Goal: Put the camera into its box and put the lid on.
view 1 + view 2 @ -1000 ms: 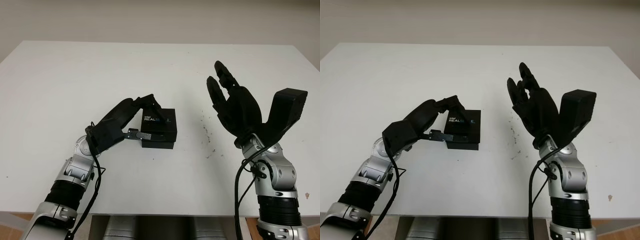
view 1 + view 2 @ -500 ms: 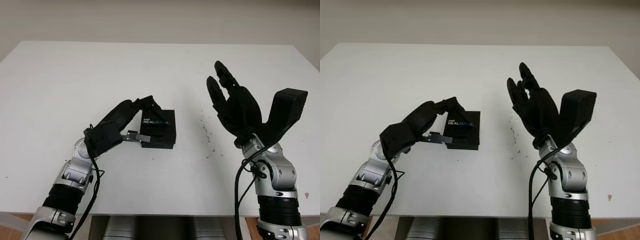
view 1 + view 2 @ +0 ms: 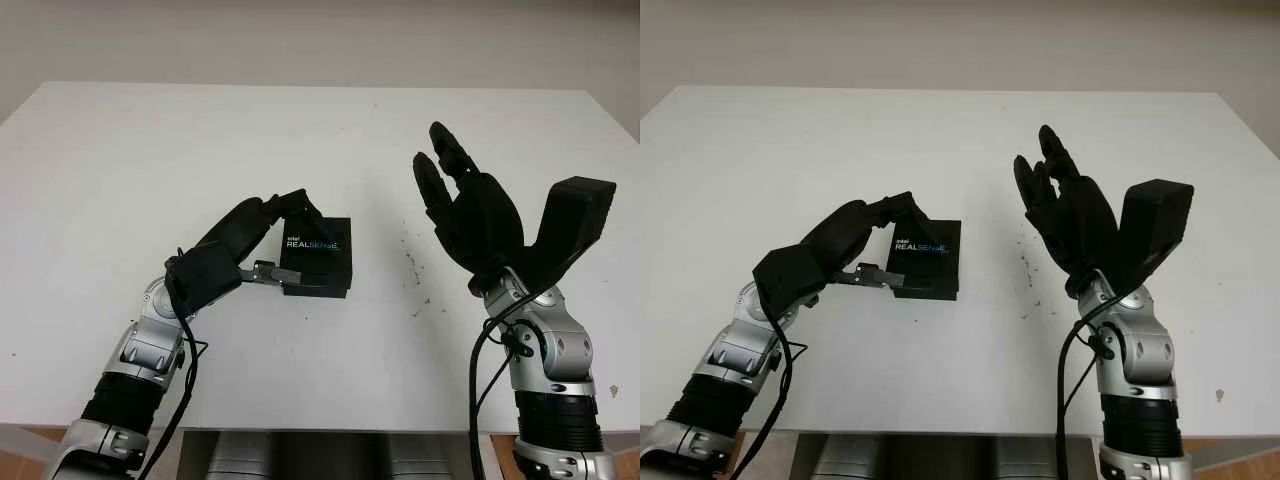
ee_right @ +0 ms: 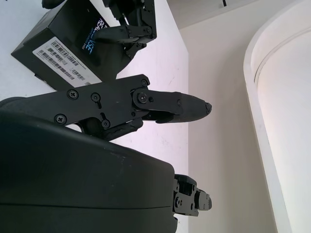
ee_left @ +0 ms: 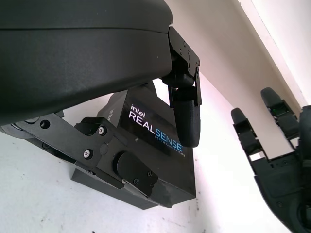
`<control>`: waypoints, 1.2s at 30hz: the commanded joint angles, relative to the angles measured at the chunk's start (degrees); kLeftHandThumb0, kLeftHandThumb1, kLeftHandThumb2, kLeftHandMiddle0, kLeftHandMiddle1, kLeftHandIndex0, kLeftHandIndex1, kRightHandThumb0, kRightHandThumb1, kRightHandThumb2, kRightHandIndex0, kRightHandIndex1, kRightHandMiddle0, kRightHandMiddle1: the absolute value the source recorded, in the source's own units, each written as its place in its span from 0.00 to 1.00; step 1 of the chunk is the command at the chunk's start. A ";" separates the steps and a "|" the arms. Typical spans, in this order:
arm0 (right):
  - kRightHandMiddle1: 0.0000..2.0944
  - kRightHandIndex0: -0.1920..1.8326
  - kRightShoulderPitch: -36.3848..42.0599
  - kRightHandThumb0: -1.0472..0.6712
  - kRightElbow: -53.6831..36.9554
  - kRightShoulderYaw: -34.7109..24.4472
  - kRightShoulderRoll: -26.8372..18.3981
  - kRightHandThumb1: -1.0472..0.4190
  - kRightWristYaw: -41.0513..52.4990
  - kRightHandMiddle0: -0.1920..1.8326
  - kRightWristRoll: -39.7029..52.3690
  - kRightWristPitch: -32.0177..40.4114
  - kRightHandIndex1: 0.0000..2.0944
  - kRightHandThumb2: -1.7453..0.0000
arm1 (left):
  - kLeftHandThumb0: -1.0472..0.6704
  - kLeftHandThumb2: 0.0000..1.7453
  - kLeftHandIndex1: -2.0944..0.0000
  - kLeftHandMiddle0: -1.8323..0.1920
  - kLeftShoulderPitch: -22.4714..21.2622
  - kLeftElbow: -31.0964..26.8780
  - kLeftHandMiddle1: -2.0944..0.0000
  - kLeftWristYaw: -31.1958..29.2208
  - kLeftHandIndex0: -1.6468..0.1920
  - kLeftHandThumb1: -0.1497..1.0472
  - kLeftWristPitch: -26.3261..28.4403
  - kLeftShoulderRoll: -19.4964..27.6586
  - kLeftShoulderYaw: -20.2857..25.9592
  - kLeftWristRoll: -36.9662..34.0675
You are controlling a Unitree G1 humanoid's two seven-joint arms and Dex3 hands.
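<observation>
A black box printed REALSENSE sits with its lid on but not yet fully down, near the middle of the white table. The left hand grips it from the box's left side, one finger laid across the lid's printed top and another against its near edge. The right hand is raised above the table well to the right, open and holding nothing.

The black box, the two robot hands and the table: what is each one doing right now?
Black box: lid on, sitting on the table.
Left hand: fingers curled round the box's left side, one fingertip on the lid.
Right hand: open, raised above the table to the right of the box, holding nothing.
Table: white, a few dark specks right of the box.
</observation>
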 commanded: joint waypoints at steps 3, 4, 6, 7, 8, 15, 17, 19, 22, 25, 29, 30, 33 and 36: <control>0.03 0.01 -0.81 0.33 0.13 -0.14 -0.34 0.00 0.57 0.05 0.11 -0.31 0.02 0.76 | 0.46 0.03 0.45 0.78 0.33 -0.42 0.48 4.62 0.79 0.94 -1.25 3.16 -3.30 10.14; 0.03 0.01 -0.81 0.33 -0.02 -0.18 -0.34 0.00 0.53 0.05 0.14 -0.13 0.02 0.76 | 0.42 0.03 0.55 0.80 0.09 -1.51 0.63 5.46 0.81 0.96 0.06 4.57 -5.08 15.06; 0.03 0.00 -0.79 0.33 -0.21 -0.15 -0.36 0.00 0.55 0.05 0.09 -0.03 0.02 0.76 | 0.31 0.09 0.84 0.85 -0.47 -3.91 0.90 6.46 0.82 0.99 3.34 7.08 -8.69 25.10; 0.03 0.00 -0.79 0.33 -0.27 -0.09 -0.41 0.00 0.63 0.05 0.07 -0.03 0.02 0.76 | 0.28 0.10 0.89 0.88 -0.62 -4.73 0.94 6.76 0.82 1.00 4.60 7.71 -9.94 28.63; 0.03 0.00 -0.73 0.33 -0.34 -0.05 -0.49 0.00 0.80 0.05 0.10 -0.09 0.02 0.76 | 0.25 0.13 0.94 0.91 -0.71 -5.26 0.97 7.20 0.83 1.00 5.69 8.07 -11.00 31.54; 0.02 0.00 -0.56 0.33 -0.86 -0.01 -0.49 0.00 0.68 0.04 0.02 0.34 0.02 0.76 | 0.20 0.21 0.98 0.96 -1.21 -4.43 0.98 9.78 0.86 1.00 7.94 7.92 -13.59 37.67; 0.02 0.00 -0.50 0.33 -0.80 0.03 -0.39 0.00 0.55 0.04 -0.12 0.14 0.02 0.76 | 0.20 0.22 0.98 0.96 -1.37 -4.01 0.98 9.74 0.86 1.00 7.93 7.88 -13.70 37.55; 0.03 0.01 -0.48 0.33 -0.76 -0.07 -0.11 0.00 0.27 0.05 -0.06 0.09 0.03 0.76 | 0.20 0.23 0.98 0.96 -1.42 -3.83 0.98 9.32 0.87 1.00 8.04 7.83 -13.67 37.11; 0.03 0.01 -0.42 0.33 -0.55 -0.11 0.02 0.00 0.25 0.05 0.08 -0.10 0.02 0.76 | 0.20 0.24 0.98 0.96 -1.39 -3.83 0.98 8.59 0.88 1.00 8.41 7.82 -13.57 36.60; 0.03 0.00 -0.28 0.33 -0.75 -0.28 0.19 0.00 -0.01 0.05 0.29 0.21 0.02 0.77 | 0.20 0.24 0.98 0.96 -1.05 -4.22 0.98 7.75 0.89 1.00 8.82 7.63 -12.89 35.04; 0.04 0.01 -0.09 0.32 -0.95 -0.46 0.71 0.00 -0.84 0.07 0.68 0.48 0.03 0.79 | 0.20 0.26 0.99 0.97 -0.45 -5.39 0.98 5.19 0.92 1.00 9.98 6.64 -10.05 28.20; 0.04 0.01 -0.08 0.32 -0.99 -0.44 0.84 0.00 -1.14 0.08 0.66 0.57 0.03 0.79 | 0.20 0.26 0.98 0.97 -0.28 -5.45 0.98 4.98 0.92 1.00 10.04 6.14 -8.94 25.74; 0.04 0.02 0.02 0.32 -1.16 -0.33 0.94 0.00 -1.66 0.08 0.62 0.88 0.03 0.80 | 0.21 0.25 0.98 0.96 0.31 -5.85 0.97 4.90 0.91 1.00 10.44 4.43 -5.51 18.17; 0.04 0.02 0.09 0.32 -1.17 -0.27 1.18 0.00 -1.95 0.08 0.59 0.91 0.03 0.81 | 0.24 0.23 0.97 0.92 0.99 -7.37 0.96 5.65 0.89 1.00 11.13 2.04 -0.95 9.96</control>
